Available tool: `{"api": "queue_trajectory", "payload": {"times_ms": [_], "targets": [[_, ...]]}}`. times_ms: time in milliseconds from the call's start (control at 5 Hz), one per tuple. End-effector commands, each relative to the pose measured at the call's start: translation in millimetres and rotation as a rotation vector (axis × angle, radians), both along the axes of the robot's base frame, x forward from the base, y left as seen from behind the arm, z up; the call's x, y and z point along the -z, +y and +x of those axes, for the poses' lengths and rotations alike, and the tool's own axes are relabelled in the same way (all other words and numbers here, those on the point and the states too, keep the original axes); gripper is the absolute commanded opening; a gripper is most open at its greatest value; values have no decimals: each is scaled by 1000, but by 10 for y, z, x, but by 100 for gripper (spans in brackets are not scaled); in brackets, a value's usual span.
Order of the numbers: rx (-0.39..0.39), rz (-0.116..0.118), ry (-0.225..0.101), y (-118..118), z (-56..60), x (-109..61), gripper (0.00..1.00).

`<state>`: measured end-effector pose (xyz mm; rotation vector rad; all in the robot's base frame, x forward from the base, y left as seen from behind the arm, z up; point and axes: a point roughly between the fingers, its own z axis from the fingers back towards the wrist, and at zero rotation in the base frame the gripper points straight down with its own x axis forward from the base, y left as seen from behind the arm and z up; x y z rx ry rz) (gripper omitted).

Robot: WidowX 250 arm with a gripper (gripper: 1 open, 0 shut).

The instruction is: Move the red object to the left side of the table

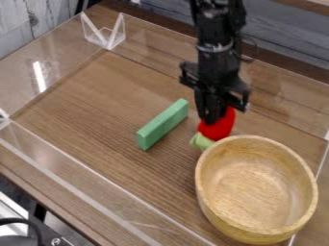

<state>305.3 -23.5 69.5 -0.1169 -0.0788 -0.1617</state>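
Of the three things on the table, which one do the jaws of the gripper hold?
The red object, the small strawberry-like toy with a light green end. The gripper has its jaws shut on it. The green block and the wooden bowl lie free beside it.
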Motion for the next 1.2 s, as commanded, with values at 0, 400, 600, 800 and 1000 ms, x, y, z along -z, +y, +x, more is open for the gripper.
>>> {"api": "queue_trajectory", "payload": {"times_ms": [0,400,600,800,1000], "targets": [[-36,-5,-119,181,121,-414,0],[-174,16,-144,875,113,-550,0],[-232,36,-139,1248,73,-481,0],[-263,60,-127,1468,97,-355,0],[-258,91,-105,1550,109,-161,0]]}}
